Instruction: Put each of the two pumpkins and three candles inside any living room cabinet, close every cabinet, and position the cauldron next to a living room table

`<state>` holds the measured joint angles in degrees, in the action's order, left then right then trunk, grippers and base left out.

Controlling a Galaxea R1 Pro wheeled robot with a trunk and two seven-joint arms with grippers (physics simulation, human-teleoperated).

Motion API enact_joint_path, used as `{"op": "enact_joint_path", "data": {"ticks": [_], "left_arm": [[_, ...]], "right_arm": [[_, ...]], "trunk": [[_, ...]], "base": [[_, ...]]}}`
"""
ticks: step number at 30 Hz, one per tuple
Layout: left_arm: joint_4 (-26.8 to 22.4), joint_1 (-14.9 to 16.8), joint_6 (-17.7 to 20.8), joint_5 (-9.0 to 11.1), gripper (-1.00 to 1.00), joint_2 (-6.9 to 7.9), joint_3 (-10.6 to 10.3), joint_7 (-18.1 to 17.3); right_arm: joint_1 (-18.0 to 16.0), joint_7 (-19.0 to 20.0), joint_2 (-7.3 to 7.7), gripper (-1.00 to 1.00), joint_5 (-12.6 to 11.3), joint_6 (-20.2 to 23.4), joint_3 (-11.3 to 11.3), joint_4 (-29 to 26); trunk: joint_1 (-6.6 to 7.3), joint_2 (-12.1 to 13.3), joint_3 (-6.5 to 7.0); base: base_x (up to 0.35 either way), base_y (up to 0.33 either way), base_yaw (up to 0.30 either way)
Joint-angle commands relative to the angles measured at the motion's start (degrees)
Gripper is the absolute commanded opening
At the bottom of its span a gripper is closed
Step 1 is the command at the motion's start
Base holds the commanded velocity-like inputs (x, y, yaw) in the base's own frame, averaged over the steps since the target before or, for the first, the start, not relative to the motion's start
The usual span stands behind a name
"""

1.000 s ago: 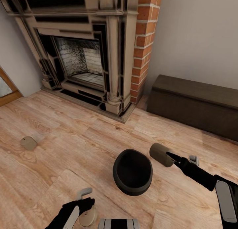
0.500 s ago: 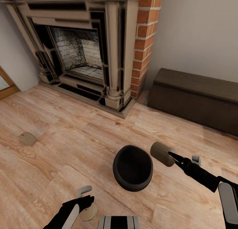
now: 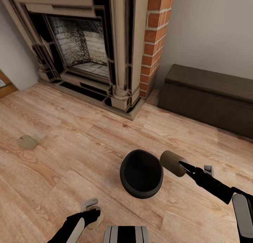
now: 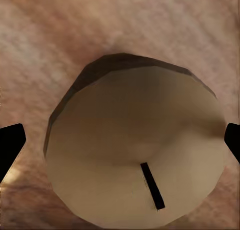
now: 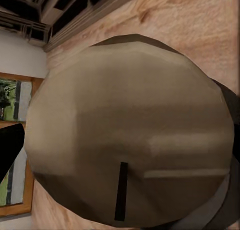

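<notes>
The black cauldron (image 3: 141, 178) stands on the wooden floor in front of me. My right gripper (image 3: 182, 167) is shut on a beige candle (image 3: 171, 162) (image 5: 130, 130), held just right of the cauldron's rim. My left gripper (image 3: 93, 208) is open, pointing down at a second candle (image 3: 95, 218) (image 4: 135, 140) that stands on the floor, one fingertip (image 4: 10, 145) on each side of it. A third candle (image 3: 26, 142) lies on the floor at far left. The dark-brown cabinet (image 3: 207, 95) stands shut against the right wall. The pumpkins and the table are out of view.
An ornate fireplace (image 3: 88, 50) with a brick column (image 3: 153, 39) fills the back wall left of the cabinet. Open wooden floor (image 3: 77, 144) stretches between me, the fireplace and the cabinet. A wooden door frame (image 3: 5, 85) shows at the far left edge.
The whole head view has shifted, so the camera moved. The floor candle by my left hand now sits right under its fingers. The right gripper still holds its candle beside the cauldron.
</notes>
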<state>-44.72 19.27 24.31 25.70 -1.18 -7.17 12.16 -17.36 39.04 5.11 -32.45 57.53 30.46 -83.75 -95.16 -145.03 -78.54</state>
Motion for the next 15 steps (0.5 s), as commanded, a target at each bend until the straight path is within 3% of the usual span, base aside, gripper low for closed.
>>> {"op": "enact_joint_path", "data": {"ticks": [1,11,15], "left_arm": [[0.3,0.0,0.3,0.1,1.0,0.05,-0.1,0.6],[0.3,0.0,0.3,0.1,1.0,0.05,-0.1,0.6],[0.4,0.0,-1.0,0.2,1.0,0.04,-0.1,0.6]], "right_arm": [[0.0,0.2,-0.01,-1.0,-0.1,0.4,0.1,0.0],[0.0,0.2,-0.01,-1.0,-0.1,0.4,0.0,0.0],[0.0,0.2,-0.01,-1.0,-0.1,0.4,0.0,0.1]], "trunk": [[0.0,0.0,-0.05],[0.0,0.0,-0.05],[-0.08,-0.1,-0.71]], "base": [[0.0,0.0,0.0],[0.0,0.0,0.0],[0.0,0.0,0.0]]}}
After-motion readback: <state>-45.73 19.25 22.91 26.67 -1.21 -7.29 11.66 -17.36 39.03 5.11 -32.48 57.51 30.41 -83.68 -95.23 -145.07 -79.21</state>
